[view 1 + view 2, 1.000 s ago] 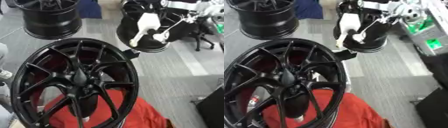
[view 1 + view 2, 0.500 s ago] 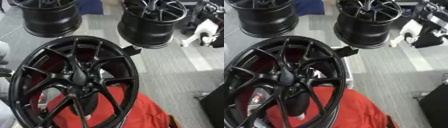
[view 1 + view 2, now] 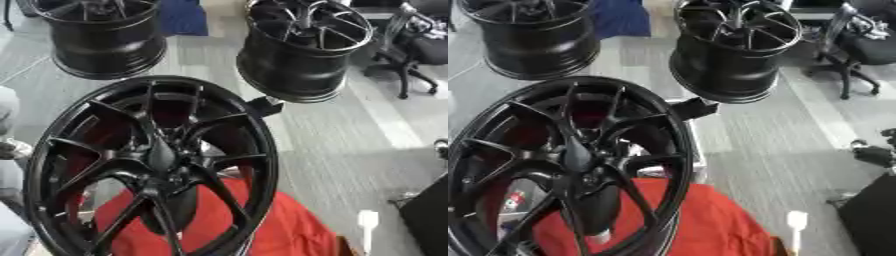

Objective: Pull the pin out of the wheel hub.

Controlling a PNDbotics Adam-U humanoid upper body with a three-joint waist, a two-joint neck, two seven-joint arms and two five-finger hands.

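The black multi-spoke wheel hub stands tilted in the foreground over a red cloth. I can make out no pin at its centre. A small white piece on a thin pale stem sticks up at the lower right, clear of the hub. I cannot tell whether it is the pin or part of my right hand. A dark block fills the lower right corner beside it. My left hand shows in neither view.
Two more black wheels stand on the grey floor behind, one at the back left and one at the back right. A black bracket juts out behind the hub's rim. An office chair stands far right.
A white shape near the hub's upper right a second ago swept to the right and out of that spot. A white piece now shows at the lower right. The camera has shifted slightly.
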